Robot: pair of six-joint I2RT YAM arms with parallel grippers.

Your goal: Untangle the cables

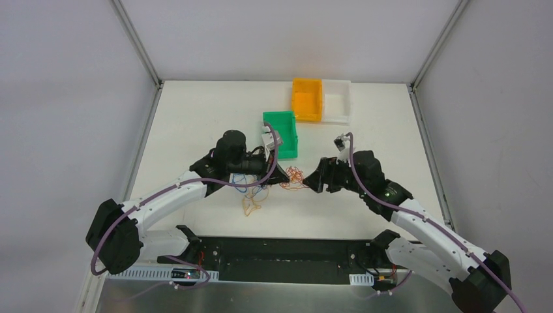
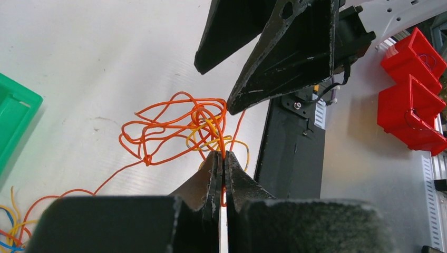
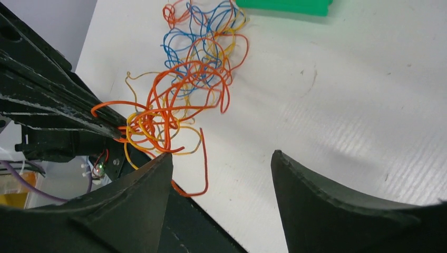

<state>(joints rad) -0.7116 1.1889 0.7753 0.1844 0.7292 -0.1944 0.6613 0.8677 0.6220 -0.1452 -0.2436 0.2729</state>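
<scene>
**Left gripper pinches the orange tangle, right gripper open beside it**

From the top camera, the cables (image 1: 293,177) hang as a small orange knot above the white table (image 1: 195,117), just in front of the green bin (image 1: 282,134). The left gripper (image 1: 284,177) meets the knot from the left, and the right gripper (image 1: 312,182) sits close on its right. Blue and yellow strands (image 1: 254,195) lie under the left arm, nearer the bases. An orange bin (image 1: 307,99) and a white bin (image 1: 338,101) stand side by side at the far edge.

In the left wrist view, the left gripper (image 2: 222,158) has its fingers pressed together on an orange strand at the near edge of the cables (image 2: 174,129). The right gripper (image 2: 214,88) hangs just above the tangle with a gap between its fingers. Red bins (image 2: 411,100) sit off the table to the right.

In the right wrist view, the right gripper (image 3: 221,155) has its fingers spread wide with bare table between them. One red-orange strand end curls past its left finger. The cables (image 3: 174,100) hang just beyond, with the left gripper (image 3: 117,130) nipped on their left edge. The blue and yellow strands (image 3: 184,42) run on toward the green bin (image 3: 284,5).
</scene>
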